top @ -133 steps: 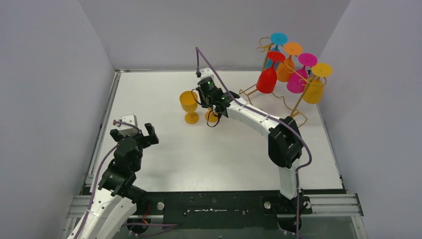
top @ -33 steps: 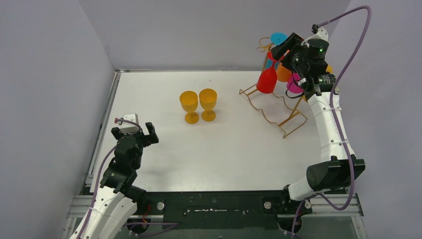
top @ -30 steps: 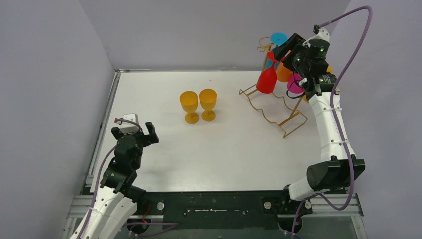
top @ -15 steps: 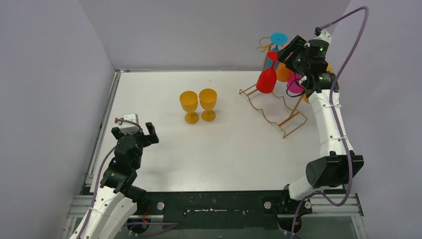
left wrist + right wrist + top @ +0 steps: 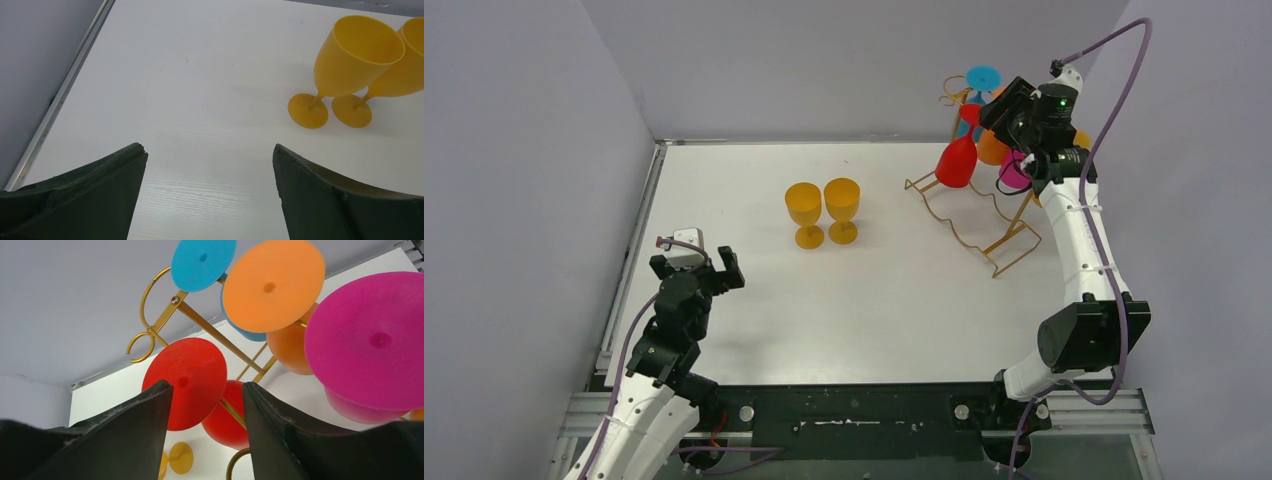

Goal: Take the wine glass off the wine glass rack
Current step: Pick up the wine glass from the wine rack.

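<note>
The gold wire wine glass rack (image 5: 969, 235) stands at the back right, with several coloured glasses hanging upside down on it. A red wine glass (image 5: 956, 162) hangs at the near left end. My right gripper (image 5: 986, 115) is up at the rack's top, and its left finger overlaps the red glass's round foot (image 5: 200, 365). A small gap shows between that foot and the right finger (image 5: 280, 430). My right gripper (image 5: 207, 390) also frames a gold rack arm (image 5: 210, 335). My left gripper (image 5: 707, 262) stands wide open and empty, low at the near left (image 5: 210, 155).
Two yellow glasses (image 5: 804, 205) (image 5: 842, 200) stand upright mid-table, also seen as the yellow pair (image 5: 357, 55). A blue glass (image 5: 202, 262), an orange glass (image 5: 272, 285) and a magenta glass (image 5: 370, 340) hang close to the red one. Walls close in on the left, the back and the right.
My right gripper's jaws have opened about halfway, and the wrist has moved far up and right to the rack's top. The left arm has not moved.
</note>
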Controlling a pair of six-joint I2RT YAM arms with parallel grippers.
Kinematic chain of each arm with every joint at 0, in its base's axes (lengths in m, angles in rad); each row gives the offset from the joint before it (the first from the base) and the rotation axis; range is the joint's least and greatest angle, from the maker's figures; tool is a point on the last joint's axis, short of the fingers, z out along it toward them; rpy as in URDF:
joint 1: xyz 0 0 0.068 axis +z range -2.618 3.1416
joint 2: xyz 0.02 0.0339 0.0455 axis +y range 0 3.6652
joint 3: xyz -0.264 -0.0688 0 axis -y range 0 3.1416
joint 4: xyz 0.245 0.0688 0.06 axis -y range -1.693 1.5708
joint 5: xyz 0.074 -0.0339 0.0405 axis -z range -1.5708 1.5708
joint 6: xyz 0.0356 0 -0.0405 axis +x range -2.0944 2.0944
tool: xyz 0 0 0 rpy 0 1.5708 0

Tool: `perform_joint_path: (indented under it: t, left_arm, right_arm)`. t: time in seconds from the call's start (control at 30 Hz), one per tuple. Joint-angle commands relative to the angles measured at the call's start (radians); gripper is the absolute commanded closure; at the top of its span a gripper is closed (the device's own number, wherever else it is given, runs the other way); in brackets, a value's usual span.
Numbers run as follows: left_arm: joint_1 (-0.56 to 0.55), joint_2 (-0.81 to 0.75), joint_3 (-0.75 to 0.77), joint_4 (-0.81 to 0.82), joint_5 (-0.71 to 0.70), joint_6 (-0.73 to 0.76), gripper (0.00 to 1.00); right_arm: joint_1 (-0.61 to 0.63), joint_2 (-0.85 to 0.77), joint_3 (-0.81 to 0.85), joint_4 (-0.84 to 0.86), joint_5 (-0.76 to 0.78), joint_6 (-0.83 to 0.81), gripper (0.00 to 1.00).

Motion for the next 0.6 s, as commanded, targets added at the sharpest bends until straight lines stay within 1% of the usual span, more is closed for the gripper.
perform_joint_path:
  t: [0.0, 0.2, 0.27, 0.57]
  left_arm:
    - [0.011, -0.004, -0.002, 0.068, 0.027, -0.003, 0.05]
    - [0.012, 0.001, -0.002, 0.070, 0.030, -0.003, 0.05]
    - [0.012, -0.001, -0.001, 0.069, 0.028, -0.002, 0.05]
    - [0.015, -0.005, -0.004, 0.073, 0.034, -0.001, 0.05]
  right_arm:
    - [-0.012, -0.007, -0.044, 0.072, 0.003, 0.004, 0.47]
    - [-0.018, -0.014, -0.075, 0.105, -0.053, 0.034, 0.56]
    - [-0.048, -0.013, -0.074, 0.110, -0.085, 0.043, 0.58]
    - [-0.060, 0.007, -0.031, 0.099, -0.182, 0.049, 0.57]
